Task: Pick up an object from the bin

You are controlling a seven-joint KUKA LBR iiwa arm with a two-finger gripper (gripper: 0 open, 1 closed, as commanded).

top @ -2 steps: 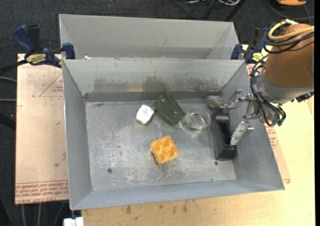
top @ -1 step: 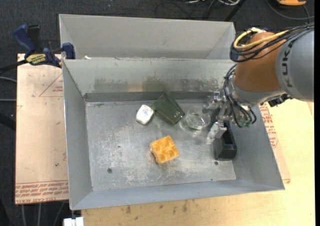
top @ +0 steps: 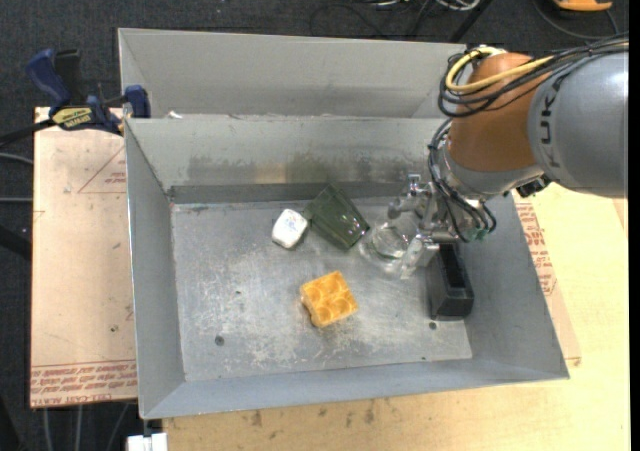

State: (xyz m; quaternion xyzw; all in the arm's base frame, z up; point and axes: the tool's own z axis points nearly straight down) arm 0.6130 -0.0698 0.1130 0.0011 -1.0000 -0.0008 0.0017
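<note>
My gripper [top: 418, 211] is low in the right part of the bin, right above a clear, glassy object [top: 388, 245] that lies on the floor. A black block [top: 448, 286] lies just to the right of it, below the wrist. To the left, a dark green cup rests near the back wall.
A small white object [top: 289, 228] lies left of the green cup. A yellow waffle-patterned chunk [top: 328, 299] sits in the middle of the floor. The arm with its orange cover and cables hangs over the bin's right wall.
</note>
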